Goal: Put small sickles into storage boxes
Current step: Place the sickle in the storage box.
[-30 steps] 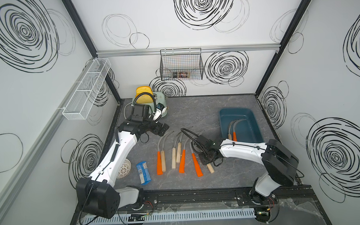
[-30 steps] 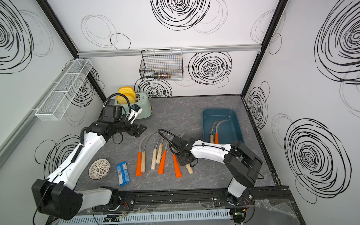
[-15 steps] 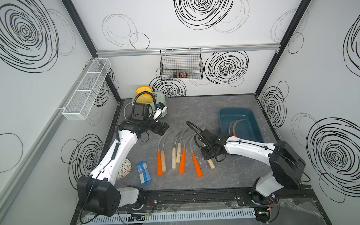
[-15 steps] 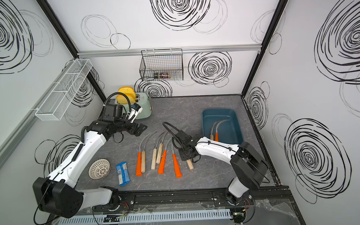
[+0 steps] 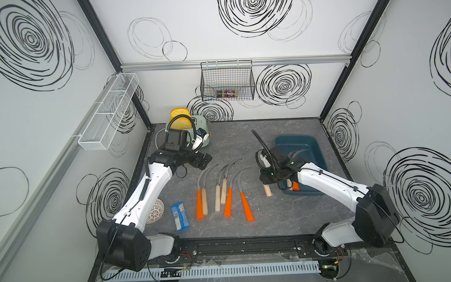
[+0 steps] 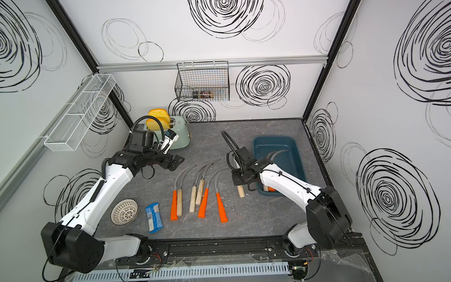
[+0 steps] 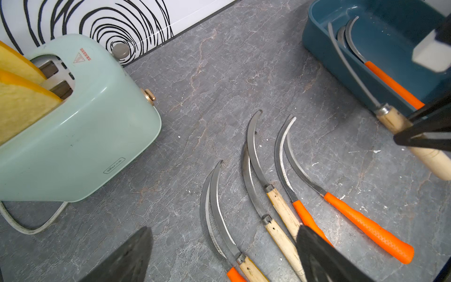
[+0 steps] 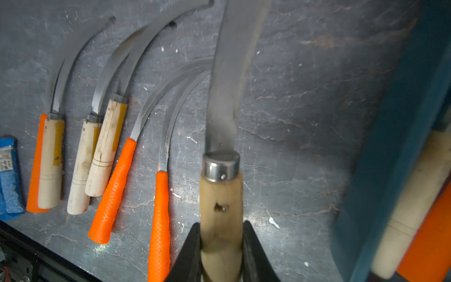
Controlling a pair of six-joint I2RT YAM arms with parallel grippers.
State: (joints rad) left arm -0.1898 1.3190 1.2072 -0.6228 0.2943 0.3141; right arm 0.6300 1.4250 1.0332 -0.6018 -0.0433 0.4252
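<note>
Pale-wood-handled curved sickle (image 8: 220, 190) sits clamped in right gripper (image 8: 220, 223), handle just left of dark teal plastic tub (image 5: 311, 162); left gripper (image 7: 223, 229) gapes empty.

Nine sickles (image 5: 247, 206) show, five wooden-handled and four orange, plus one teal tub (image 5: 309, 143).

Bright even light, soft shadows; right wrist view blurred close-up.
</note>
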